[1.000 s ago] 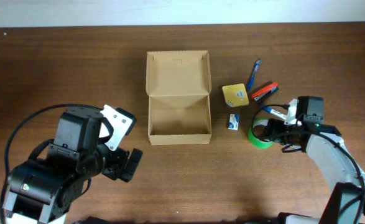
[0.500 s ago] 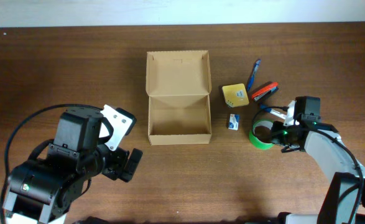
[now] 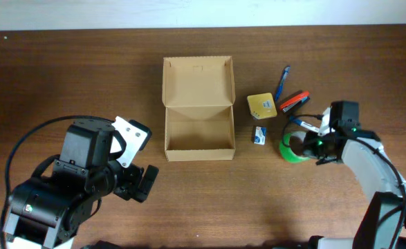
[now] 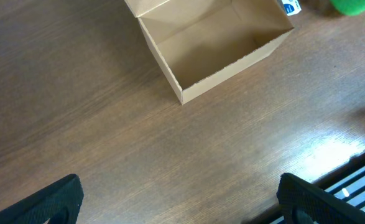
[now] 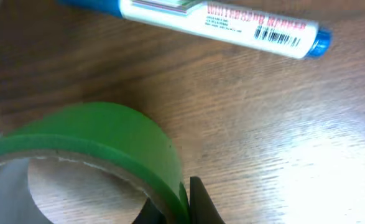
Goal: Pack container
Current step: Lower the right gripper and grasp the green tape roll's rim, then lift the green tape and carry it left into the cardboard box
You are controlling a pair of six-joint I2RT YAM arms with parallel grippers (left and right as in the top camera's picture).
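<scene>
1. The box (image 3: 198,128) sits mid-frame on the tabletop (image 3: 85,69), with its open lid flap on the side toward the top of the frame.
2. Just right of the box lies a small carton (image 3: 259,135), and above it a square pad (image 3: 261,105).
3. Right of the pad lies a stapler (image 3: 294,102), with a pen (image 3: 283,81) above it.
4. A tape roll (image 3: 290,149) is right of the carton, below the stapler, with a marker (image 5: 219,25) near it.
5. The right arm's fingers (image 5: 196,202) meet the roll's wall.

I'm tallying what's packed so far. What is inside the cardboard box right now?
Nothing shows inside the box: only its bare cardboard floor, in the overhead and left wrist views. A thin strip of floor behind the near wall is hidden.
</scene>
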